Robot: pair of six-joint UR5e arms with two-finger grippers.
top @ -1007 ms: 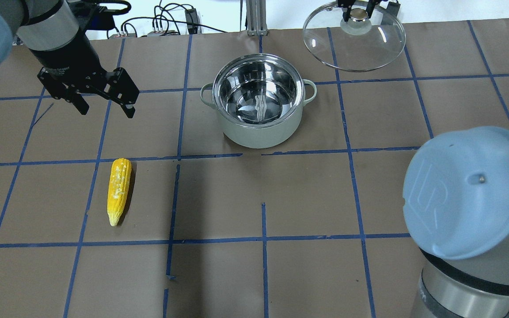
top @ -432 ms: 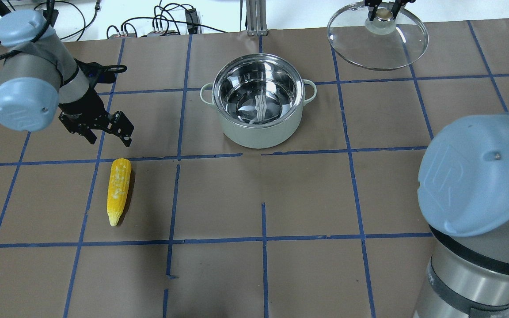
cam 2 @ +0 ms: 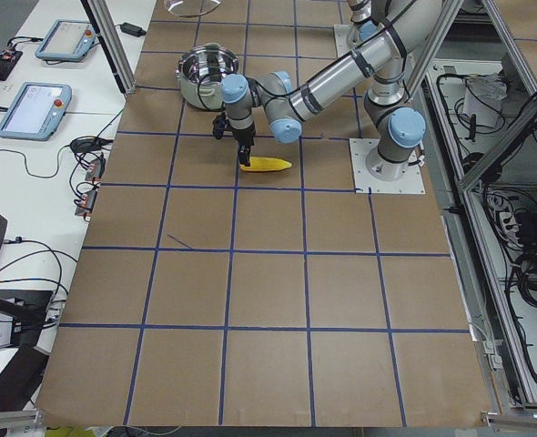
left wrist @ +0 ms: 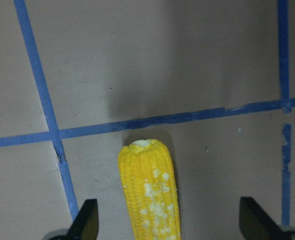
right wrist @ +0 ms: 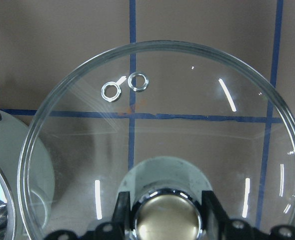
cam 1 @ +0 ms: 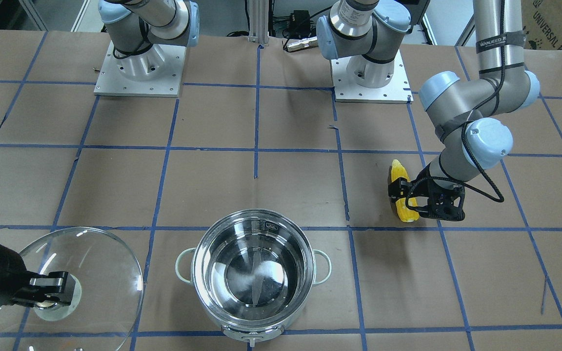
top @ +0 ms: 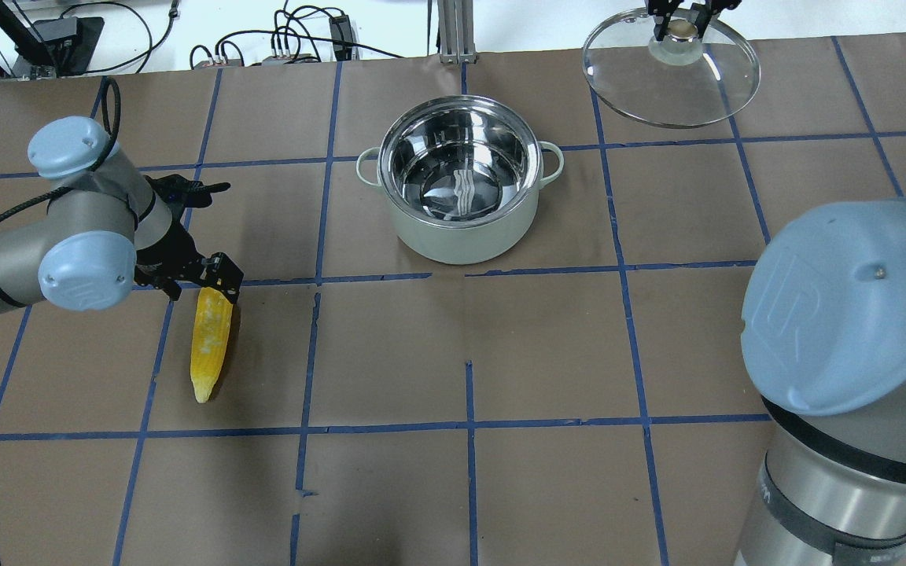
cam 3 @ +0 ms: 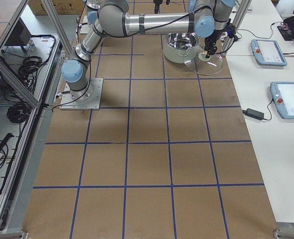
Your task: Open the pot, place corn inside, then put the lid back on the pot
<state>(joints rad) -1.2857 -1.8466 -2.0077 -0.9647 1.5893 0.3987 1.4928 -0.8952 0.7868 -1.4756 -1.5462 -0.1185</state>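
The pot stands open at the table's far middle, its shiny inside bare; it also shows in the front view. The yellow corn lies flat on the left side of the table, its point toward the robot. My left gripper is open, low at the corn's blunt end, with a finger on each side; the left wrist view shows the corn between the fingers. My right gripper is shut on the knob of the glass lid, far right of the pot. The lid fills the right wrist view.
The brown paper table top carries a blue tape grid. Cables and a metal post line the far edge. My right arm's elbow blocks the near right corner of the overhead view. The arm bases stand at the robot's side.
My left gripper has come down and toward the robot, from above the far left squares to the corn's blunt end. My right gripper carried the lid a little further right, then held still.
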